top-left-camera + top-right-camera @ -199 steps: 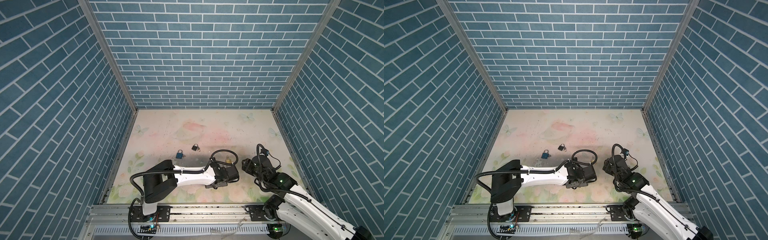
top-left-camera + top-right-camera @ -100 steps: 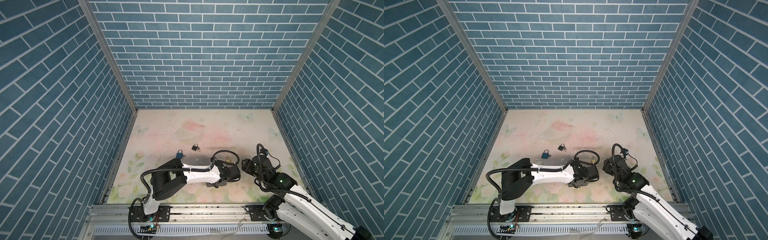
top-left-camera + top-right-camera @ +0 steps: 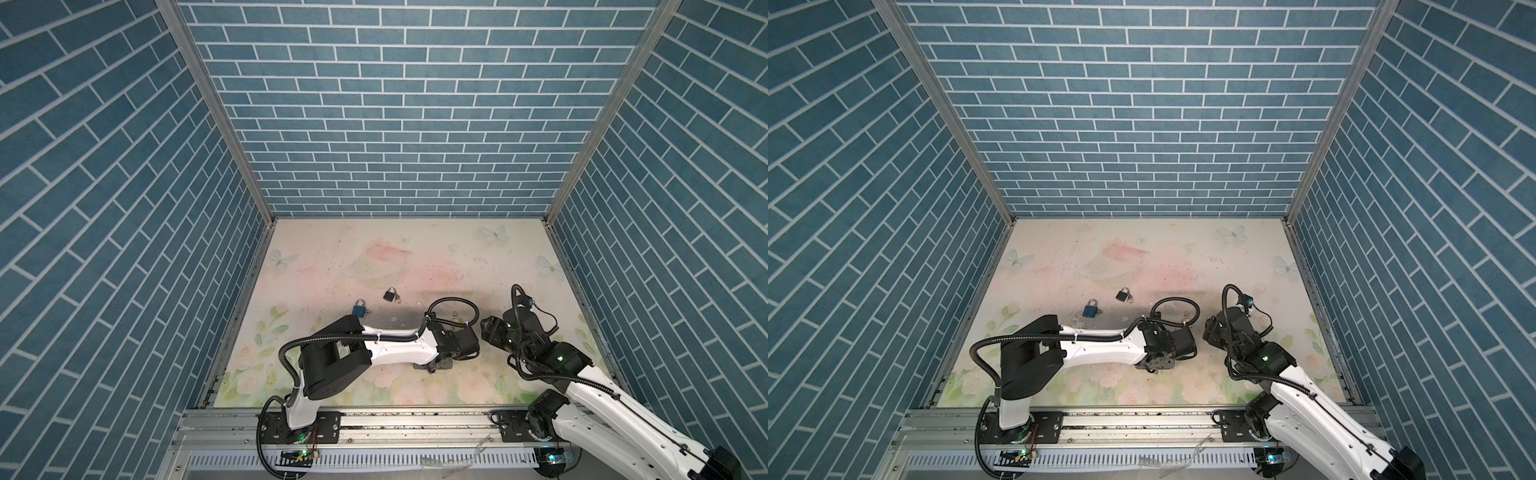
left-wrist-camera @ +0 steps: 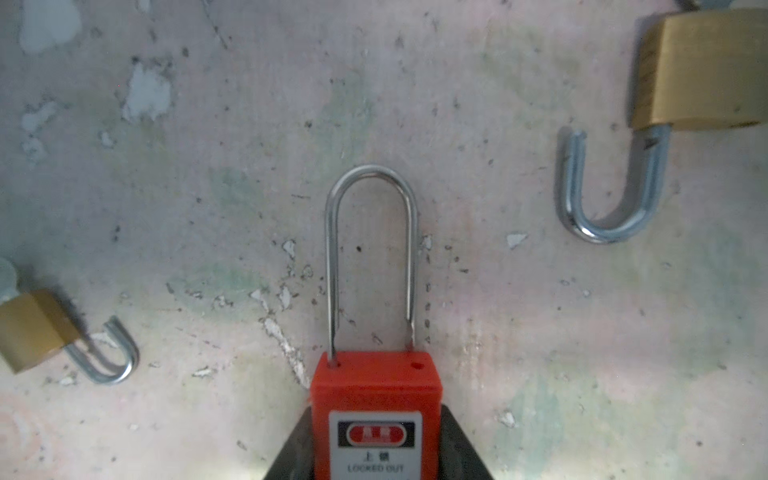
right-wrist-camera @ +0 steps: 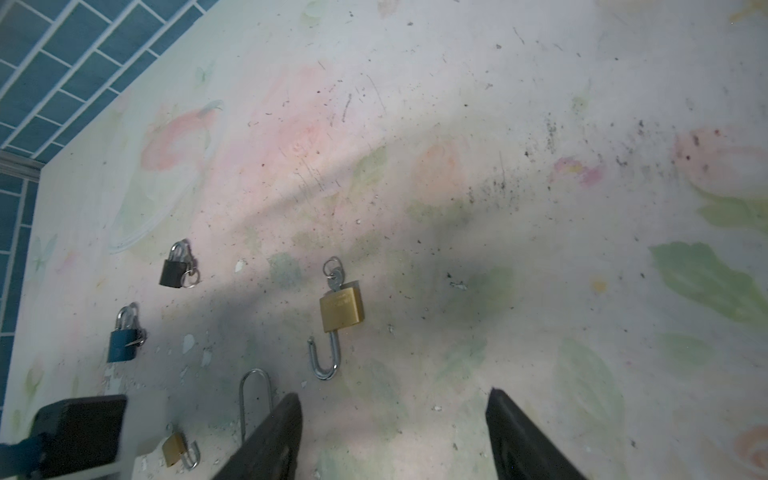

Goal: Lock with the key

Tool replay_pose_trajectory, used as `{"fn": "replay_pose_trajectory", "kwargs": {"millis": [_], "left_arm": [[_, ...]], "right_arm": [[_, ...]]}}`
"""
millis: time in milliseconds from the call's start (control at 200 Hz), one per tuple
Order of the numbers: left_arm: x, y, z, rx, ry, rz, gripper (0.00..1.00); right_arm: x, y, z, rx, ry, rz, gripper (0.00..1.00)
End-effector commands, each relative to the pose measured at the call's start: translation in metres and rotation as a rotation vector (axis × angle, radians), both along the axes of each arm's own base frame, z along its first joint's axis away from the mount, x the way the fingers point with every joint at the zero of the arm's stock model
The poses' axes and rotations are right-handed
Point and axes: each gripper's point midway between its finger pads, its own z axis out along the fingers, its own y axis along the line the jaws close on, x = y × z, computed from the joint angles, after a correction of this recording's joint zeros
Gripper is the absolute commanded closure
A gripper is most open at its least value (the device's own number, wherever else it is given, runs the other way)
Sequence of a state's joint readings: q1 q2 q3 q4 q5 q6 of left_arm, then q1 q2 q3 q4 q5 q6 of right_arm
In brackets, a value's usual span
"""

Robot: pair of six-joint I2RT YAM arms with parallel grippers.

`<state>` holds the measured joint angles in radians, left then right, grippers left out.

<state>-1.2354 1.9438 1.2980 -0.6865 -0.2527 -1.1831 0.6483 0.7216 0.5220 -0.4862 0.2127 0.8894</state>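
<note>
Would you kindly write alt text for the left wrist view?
A red plastic padlock, its long steel shackle unlatched, sits clasped in the left gripper. A large brass padlock and a small brass padlock, both with open shackles, lie nearby on the scuffed pastel tabletop.

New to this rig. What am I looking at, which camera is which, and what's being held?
The left arm and right arm are white robot arms at a floral table. The two wide pictures come from one stereo camera overhead. Each close-up comes from a camera on an arm's wrist. Lying loose are a blue padlock, a black padlock, a large brass padlock with a key in it and its shackle open, and a small brass padlock. The left hand has its fingers seemingly pressed to a red padlock, which has one shackle leg out of its hole. The right hand is open and empty.
</note>
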Motion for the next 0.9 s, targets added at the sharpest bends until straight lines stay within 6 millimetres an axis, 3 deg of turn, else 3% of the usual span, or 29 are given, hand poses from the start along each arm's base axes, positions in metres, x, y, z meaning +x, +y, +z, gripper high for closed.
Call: {"fn": "replay_pose_trajectory", "kwargs": {"millis": [0, 100, 220, 305, 450, 525, 635, 745, 895], "left_arm": [[0.028, 0.002, 0.041, 0.012, -0.192, -0.175, 0.78], [0.047, 0.005, 0.087, 0.056, -0.393, -0.387, 0.84], [0.057, 0.013, 0.135, 0.110, -0.606, -0.684, 0.89], [0.053, 0.021, 0.168, 0.101, -0.766, -0.889, 0.91], [0.039, 0.051, 0.206, 0.030, -1.052, -1.146, 0.91], [0.033, 0.066, 0.212, 0.057, -1.165, -1.229, 0.89], [0.037, 0.078, 0.203, 0.139, -1.139, -1.310, 0.90], [0.036, 0.078, 0.199, 0.161, -1.113, -1.370, 0.96], [0.028, 0.072, 0.201, 0.111, -1.129, -1.424, 0.96]], "right_arm": [[0.010, 0.011, 0.044, 0.018, -0.106, 0.077, 0.29], [0.012, 0.014, 0.075, 0.032, -0.157, 0.116, 0.29], [0.011, 0.023, 0.109, 0.076, -0.195, 0.200, 0.27], [0.005, 0.038, 0.128, 0.123, -0.194, 0.312, 0.27], [-0.017, 0.069, 0.151, 0.213, -0.183, 0.554, 0.27], [-0.031, 0.084, 0.162, 0.272, -0.192, 0.674, 0.28], [-0.045, 0.101, 0.174, 0.362, -0.184, 0.790, 0.31], [-0.049, 0.114, 0.181, 0.374, -0.194, 0.859, 0.32], [-0.049, 0.133, 0.170, 0.263, -0.198, 0.926, 0.34]]}}
